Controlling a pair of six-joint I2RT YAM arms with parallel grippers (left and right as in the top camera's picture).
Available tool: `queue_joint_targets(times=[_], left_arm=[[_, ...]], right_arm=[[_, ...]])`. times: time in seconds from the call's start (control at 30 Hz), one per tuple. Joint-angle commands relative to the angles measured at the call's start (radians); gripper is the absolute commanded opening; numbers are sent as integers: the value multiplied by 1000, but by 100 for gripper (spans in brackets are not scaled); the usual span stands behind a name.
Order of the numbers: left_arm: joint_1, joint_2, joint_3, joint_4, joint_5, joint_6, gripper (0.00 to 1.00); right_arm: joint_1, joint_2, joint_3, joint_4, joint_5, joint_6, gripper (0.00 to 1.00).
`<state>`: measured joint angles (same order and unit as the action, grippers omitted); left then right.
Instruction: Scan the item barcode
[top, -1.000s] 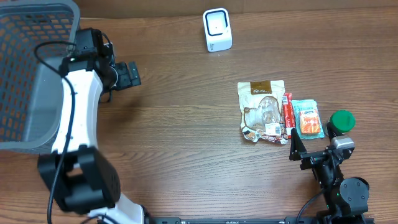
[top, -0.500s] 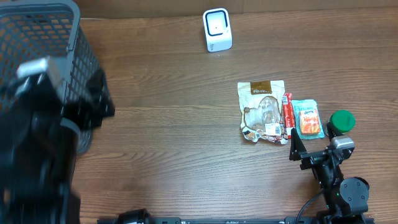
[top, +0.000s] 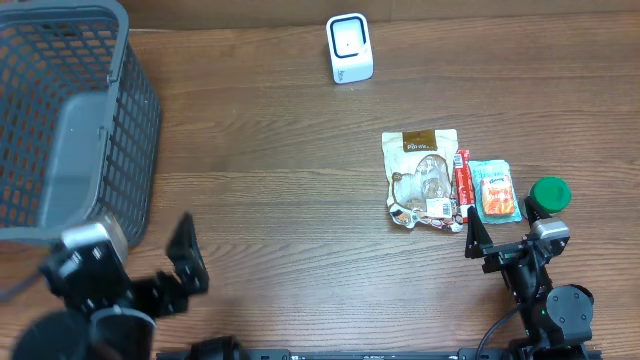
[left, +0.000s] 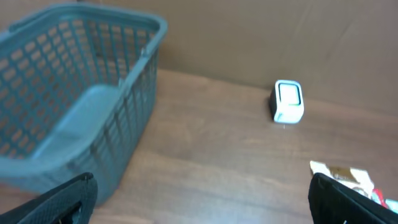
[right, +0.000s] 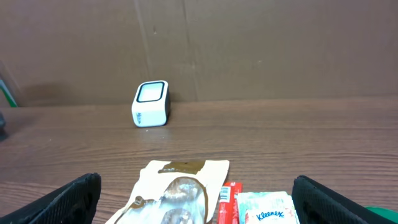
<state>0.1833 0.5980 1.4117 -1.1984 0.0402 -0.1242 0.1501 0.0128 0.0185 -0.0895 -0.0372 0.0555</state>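
L arm pulled back from basket (top: 140, 110) to near edge, L gripper (left: 200, 186) wide open, empty; R gripper (right: 196, 186) likewise, snack pouch (top: 422, 178) just ahead, long axis pointing away, R arm nearer.

I see a grey lattice-walled basket (top: 140, 130); a white scanner (top: 349, 47); brown wood-grain bench (top: 280, 180); tan pouch (top: 421, 178); red stick (top: 462, 180); teal-and-orange tissue pack (top: 495, 191); green cap (top: 549, 193).

A basket (top: 140, 130) is set on the left side of the desk (top: 280, 200), and a scanner (top: 350, 47) at the back. A snack bag (top: 422, 178) and a tissue pack (top: 495, 192) are laid at the right.
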Motion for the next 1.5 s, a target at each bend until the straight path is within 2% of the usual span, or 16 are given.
queue_joint_targets(times=[0.0,0.13,0.23,0.37,0.57,0.83,1.03,1.33,1.47], left_arm=[[-8,-118,-127,31,5,-14,100],[-8,-272,-317,140,17,-9,100],[-8,-377,-448,283,61,-1,99],[-17,-482,-599,572,135,43,100],[-81,-575,-823,1062,144,47,100],[-93,-595,-1040,1487,143,46,100],[-93,-594,-1186,1624,109,40,100],[-92,-595,-1368,1621,-14,-80,100],[-92,-595,-1407,1569,-26,-86,100]], right_arm=[[-6,-10,-11,8,-2,-4,100],[-6,-10,-11,8,-2,-4,100],[-6,-10,-11,8,-2,-4,100],[-6,-10,-11,8,-2,-4,100],[-6,-10,-11,8,-2,-4,100],[-6,-10,-11,8,-2,-4,100],[-6,-10,-11,8,-2,-4,100],[-6,-10,-11,8,-2,-4,100],[-6,-10,-11,8,-2,-4,100]])
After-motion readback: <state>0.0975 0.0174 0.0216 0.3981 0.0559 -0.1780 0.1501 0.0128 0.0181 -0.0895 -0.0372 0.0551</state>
